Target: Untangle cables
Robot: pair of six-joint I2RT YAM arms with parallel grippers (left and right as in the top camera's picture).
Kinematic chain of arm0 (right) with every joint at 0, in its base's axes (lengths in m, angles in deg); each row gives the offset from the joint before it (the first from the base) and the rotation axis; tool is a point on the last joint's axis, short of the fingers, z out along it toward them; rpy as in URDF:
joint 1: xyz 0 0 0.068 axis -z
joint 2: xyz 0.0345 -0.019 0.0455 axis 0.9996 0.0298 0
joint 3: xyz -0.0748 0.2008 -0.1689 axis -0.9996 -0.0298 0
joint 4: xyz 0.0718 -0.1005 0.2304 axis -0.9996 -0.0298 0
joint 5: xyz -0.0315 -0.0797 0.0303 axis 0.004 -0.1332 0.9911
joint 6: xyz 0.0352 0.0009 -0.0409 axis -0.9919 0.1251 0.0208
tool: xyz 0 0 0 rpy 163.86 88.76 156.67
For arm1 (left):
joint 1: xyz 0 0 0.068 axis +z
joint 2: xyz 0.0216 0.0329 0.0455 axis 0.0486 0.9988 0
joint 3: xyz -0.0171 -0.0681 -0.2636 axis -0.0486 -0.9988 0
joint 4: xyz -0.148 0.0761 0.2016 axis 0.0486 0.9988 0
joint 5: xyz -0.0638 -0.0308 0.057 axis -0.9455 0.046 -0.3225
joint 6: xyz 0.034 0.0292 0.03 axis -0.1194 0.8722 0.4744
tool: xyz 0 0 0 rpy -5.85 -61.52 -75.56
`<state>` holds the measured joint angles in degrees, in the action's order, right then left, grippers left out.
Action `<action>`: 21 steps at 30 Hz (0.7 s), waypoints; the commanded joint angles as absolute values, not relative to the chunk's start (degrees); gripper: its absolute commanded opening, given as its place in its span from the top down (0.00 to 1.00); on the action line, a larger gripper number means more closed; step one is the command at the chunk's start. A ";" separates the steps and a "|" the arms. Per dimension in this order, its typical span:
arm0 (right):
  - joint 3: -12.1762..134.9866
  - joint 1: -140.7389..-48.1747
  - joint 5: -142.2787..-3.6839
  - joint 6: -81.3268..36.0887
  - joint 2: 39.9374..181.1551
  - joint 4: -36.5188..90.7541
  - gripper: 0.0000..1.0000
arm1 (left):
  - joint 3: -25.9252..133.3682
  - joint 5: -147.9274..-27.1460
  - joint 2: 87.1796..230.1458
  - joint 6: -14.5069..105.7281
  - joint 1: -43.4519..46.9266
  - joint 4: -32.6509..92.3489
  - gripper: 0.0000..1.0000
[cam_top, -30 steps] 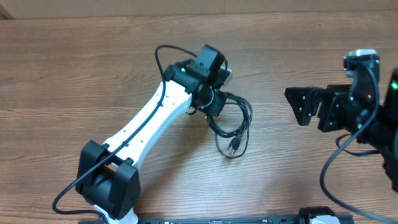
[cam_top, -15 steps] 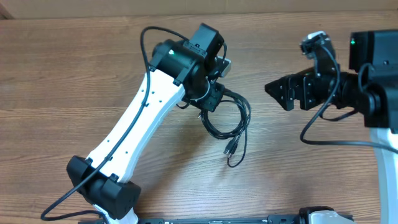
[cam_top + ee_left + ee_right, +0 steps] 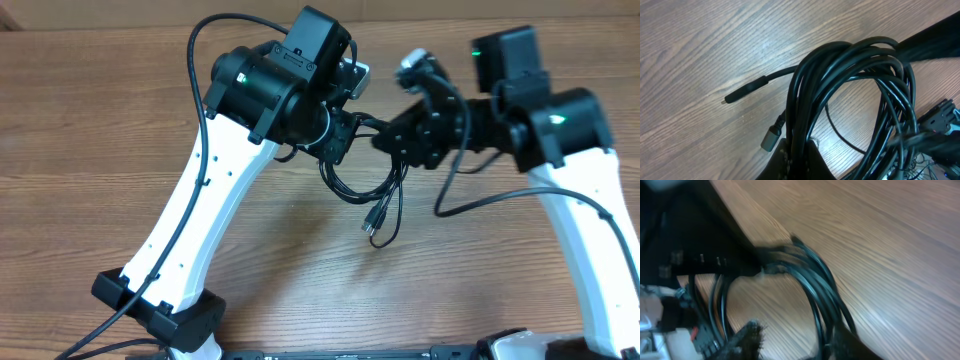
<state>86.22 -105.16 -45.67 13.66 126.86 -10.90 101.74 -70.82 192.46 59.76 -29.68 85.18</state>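
Overhead view: cables (image 3: 380, 190), thin black coiled bundle, clamped at upper end in left gripper (image 3: 343, 143). Loops trailed over wooden table (image 3: 90, 110), long axis run from jaws toward robot bases. Right gripper (image 3: 393, 140) set just beside bundle's right side, nearer free loops; jaws partly open, closing. Metal-tipped plug (image 3: 374, 222) noted at low end.

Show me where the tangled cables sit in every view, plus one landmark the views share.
Overhead: cables bunched at the centre of the picture.
Left wrist: cables loop across the centre and right.
Right wrist: cables coil through the lower centre, blurred.
Shared landmark: the wood-grain table beneath them.
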 commanded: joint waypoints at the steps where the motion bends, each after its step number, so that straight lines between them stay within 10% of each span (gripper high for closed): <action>1: 87.43 -107.93 -44.95 14.04 128.31 -9.20 0.58 | 103.64 -71.47 191.50 60.00 -28.31 86.16 0.96; 14: 87.25 -108.17 -47.46 13.44 129.59 -8.30 0.24 | 106.88 -71.38 187.00 60.29 -21.92 88.04 0.96; 21: 87.25 -108.17 -48.80 9.71 129.59 -5.31 0.30 | 106.88 -72.02 186.78 60.46 -22.03 88.74 0.96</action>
<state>86.22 -108.26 -47.90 11.54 129.42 -5.81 105.35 -70.84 188.20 59.78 -21.59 88.92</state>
